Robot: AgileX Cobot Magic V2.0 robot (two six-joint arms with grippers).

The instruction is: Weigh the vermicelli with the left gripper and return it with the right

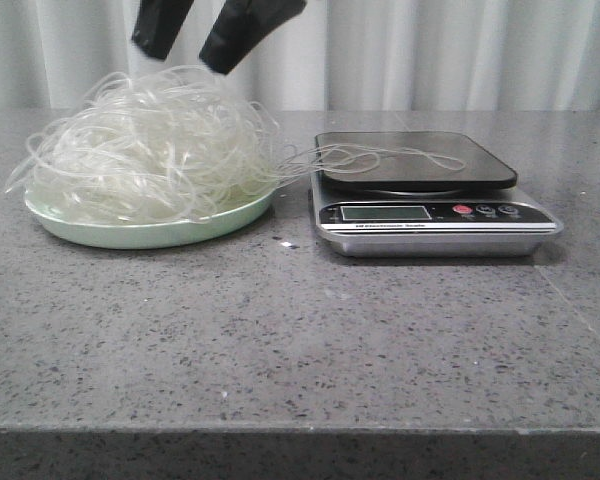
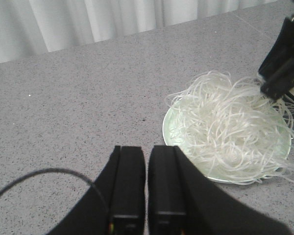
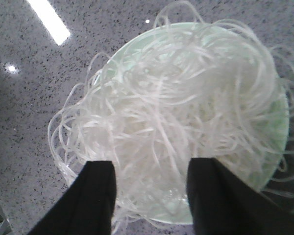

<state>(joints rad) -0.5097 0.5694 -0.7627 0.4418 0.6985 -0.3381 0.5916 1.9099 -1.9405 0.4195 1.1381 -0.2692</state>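
Note:
The vermicelli (image 1: 150,150) is a fluffy heap of whitish strands on a pale green plate (image 1: 140,235) at the table's left. A few strands trail across onto the black platform of the kitchen scale (image 1: 415,160) to its right. My right gripper (image 1: 183,58) hangs just above the heap, open and empty. In the right wrist view it (image 3: 151,164) looks straight down on the vermicelli (image 3: 186,98). My left gripper (image 2: 147,149) is shut and empty, over bare table beside the plate (image 2: 169,129) and apart from the vermicelli (image 2: 230,127). It is out of the front view.
The scale's silver body (image 1: 435,228) has a blank display and buttons facing the front. White curtains (image 1: 430,50) hang behind the grey speckled table (image 1: 300,340). A thin black cable (image 2: 49,172) curves beside the left gripper.

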